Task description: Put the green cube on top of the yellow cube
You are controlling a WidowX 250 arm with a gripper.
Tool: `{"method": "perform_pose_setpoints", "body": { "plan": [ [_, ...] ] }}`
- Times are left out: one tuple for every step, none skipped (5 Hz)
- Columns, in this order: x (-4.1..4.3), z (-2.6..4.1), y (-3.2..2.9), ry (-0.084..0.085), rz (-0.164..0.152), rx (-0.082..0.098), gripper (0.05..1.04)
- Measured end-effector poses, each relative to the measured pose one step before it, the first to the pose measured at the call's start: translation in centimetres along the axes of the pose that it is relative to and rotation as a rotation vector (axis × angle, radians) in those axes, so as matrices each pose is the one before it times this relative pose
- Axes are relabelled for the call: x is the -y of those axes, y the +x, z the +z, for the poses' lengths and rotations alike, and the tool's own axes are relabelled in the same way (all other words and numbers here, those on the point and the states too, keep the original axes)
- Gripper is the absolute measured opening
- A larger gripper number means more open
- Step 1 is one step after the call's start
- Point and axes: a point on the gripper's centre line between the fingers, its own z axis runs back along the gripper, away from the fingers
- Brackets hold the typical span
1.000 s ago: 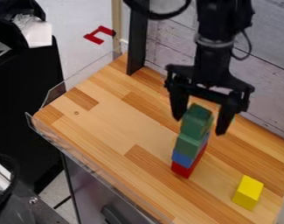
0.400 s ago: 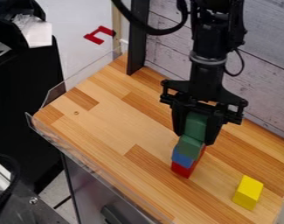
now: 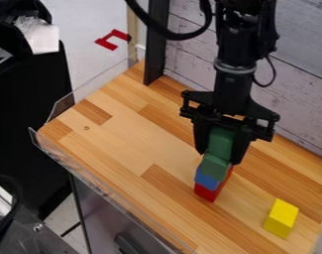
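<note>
The black gripper (image 3: 219,155) hangs over the middle of the wooden table, its two fingers closed against the sides of the top green cube (image 3: 221,142). That cube is on a stack: beneath it come a second green block (image 3: 215,167), a blue block (image 3: 206,179) and a red block (image 3: 205,192) at the bottom. By itself on the table, to the lower right of the stack, sits the yellow cube (image 3: 281,218).
The wooden table (image 3: 123,144) has a clear plastic guard (image 3: 90,186) along its left and front edges. A black post (image 3: 156,44) stands at the back edge, before a whitewashed plank wall (image 3: 302,84).
The gripper has come down around the top green cube, and its fingers have moved inward from wide apart onto it. The stack and the yellow cube have stayed in place.
</note>
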Motion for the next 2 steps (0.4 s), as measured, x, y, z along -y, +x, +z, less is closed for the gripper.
{"method": "perform_pose_setpoints", "body": {
  "plan": [
    [-0.193, 0.437, -0.148, 0.0307, 0.0004, 0.0053, 0.585],
    [0.16, 0.885, 0.356, 0.0259, -0.0041, 0.0225, 0.585]
  ]
}}
